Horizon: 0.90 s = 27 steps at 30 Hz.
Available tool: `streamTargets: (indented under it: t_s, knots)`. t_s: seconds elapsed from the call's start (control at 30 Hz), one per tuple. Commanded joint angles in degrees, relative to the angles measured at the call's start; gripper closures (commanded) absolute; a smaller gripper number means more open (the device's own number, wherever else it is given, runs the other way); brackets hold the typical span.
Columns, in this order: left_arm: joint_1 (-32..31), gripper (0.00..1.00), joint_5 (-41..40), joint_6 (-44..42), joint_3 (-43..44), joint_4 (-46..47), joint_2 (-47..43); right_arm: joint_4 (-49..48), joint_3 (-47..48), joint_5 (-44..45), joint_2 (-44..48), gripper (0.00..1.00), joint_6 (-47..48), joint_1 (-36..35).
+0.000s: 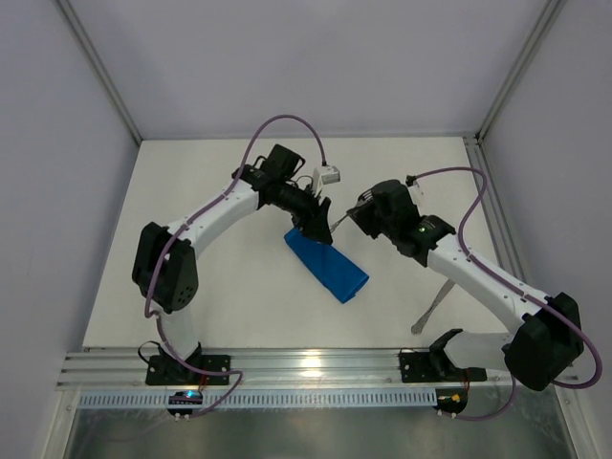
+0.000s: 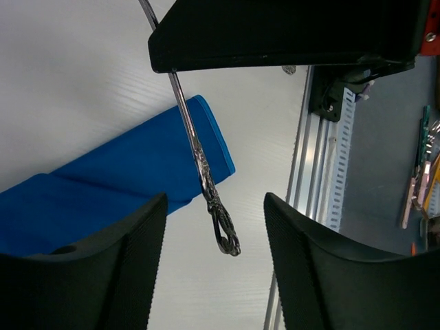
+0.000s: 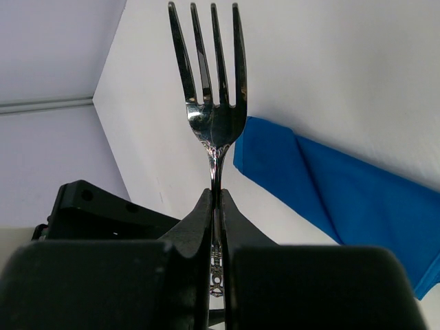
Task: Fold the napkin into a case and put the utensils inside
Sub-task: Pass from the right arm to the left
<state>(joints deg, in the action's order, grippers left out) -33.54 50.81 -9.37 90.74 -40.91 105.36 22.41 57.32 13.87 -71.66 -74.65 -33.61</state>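
Case [image 1: 327, 266]: bright blue soft cloth, a flat narrow rectangle lying mid-tabletop [image 1: 220, 306].
Fork [image 3: 212, 124]: slim polished silver, four tines, ornate handle.
Right jaws: closed tight on the fork's handle, tines pointing outward.
Left jaws: ribbed black pads partly apart, gripping nothing; the fork's handle end hangs between them, touching neither.
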Motion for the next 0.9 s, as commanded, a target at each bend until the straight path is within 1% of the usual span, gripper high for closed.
streamTargets:
  t_s: [0.0, 0.07, 0.1, 0.17, 0.2, 0.23, 0.27, 0.3, 0.5, 0.57, 0.6, 0.67, 0.7, 0.73, 0.77, 0.83, 0.87]
  knots:
    - [-0.3, 0.42, -0.4, -0.9, 1.6, 0.4, 0.7, -3.9, 0.9, 1.8, 0.6, 0.96, -1.7, -0.5]
    - [-0.5, 0.50, -0.4, -1.5, 2.1, -0.7, 1.5, -4.3, 0.8, 1.9, 0.6, 0.96, -1.7, -0.6]
    - [-0.5, 0.59, -0.3, -1.6, 2.2, -1.1, 1.7, -4.5, 0.7, 1.9, 0.6, 0.96, -1.7, -0.6]
    - [-0.5, 0.67, -0.2, -2.1, 2.6, -1.7, 2.1, -4.7, 0.6, 2.0, 0.6, 0.96, -1.7, -0.6]
    - [-0.5, 0.76, -0.1, -2.2, 2.7, -2.0, 2.2, -4.7, 0.6, 1.9, 0.6, 0.96, -1.6, -0.5]
    - [-0.5, 0.79, -0.2, -2.2, 2.7, -2.2, 2.3, -4.7, 0.5, 1.9, 0.6, 0.96, -1.5, -0.5]
    - [-0.5, 0.87, -0.4, -2.1, 2.7, -2.2, 2.4, -4.7, 0.4, 1.8, 0.6, 0.96, -1.5, -0.6]
    - [-0.5, 1.00, -0.5, -1.5, 2.6, -2.1, 2.3, -4.7, 0.3, 1.8, 0.6, 0.96, -1.5, -0.6]
    - [-0.5, 1.00, -0.1, -2.5, 2.5, -2.7, 2.0, -5.4, -1.0, 2.0, 0.6, 0.96, -1.3, -0.6]
    - [-0.5, 1.00, 0.3, -3.3, 2.3, -3.3, 2.0, -5.7, -1.1, 1.2, -0.1, 0.96, 0.3, -0.6]
    - [-0.5, 1.00, 0.3, -3.5, 2.3, -3.4, 2.0, -5.8, -0.8, 0.8, -0.4, 0.96, 3.9, -0.5]
    - [-0.4, 1.00, 0.1, -4.2, 2.2, -4.3, 2.5, -5.7, 0.5, -0.5, -1.4, 0.79, 9.4, -0.6]
    - [-0.4, 1.00, 0.5, -4.3, 2.2, -4.6, 2.7, -4.1, 1.3, -0.9, -1.6, 0.71, 12.3, -0.5]
    - [-0.1, 1.00, 1.0, -5.1, 2.2, -5.1, 3.0, -3.0, 3.0, -1.5, -1.8, 0.61, 19.0, -0.6]
    - [0.0, 1.00, 1.5, -5.2, 2.1, -5.3, 3.2, -1.4, 3.8, -2.2, -2.0, 0.56, 21.9, -0.5]
    - [0.2, 1.00, 2.5, -5.7, 1.5, -5.8, 3.3, 1.7, 5.5, -3.3, -2.2, 0.52, 27.5, -0.6]
    - [0.4, 1.00, 3.0, -6.1, 1.5, -5.9, 3.4, 2.4, 5.7, -5.4, -2.1, 0.47, 32.2, -0.5]
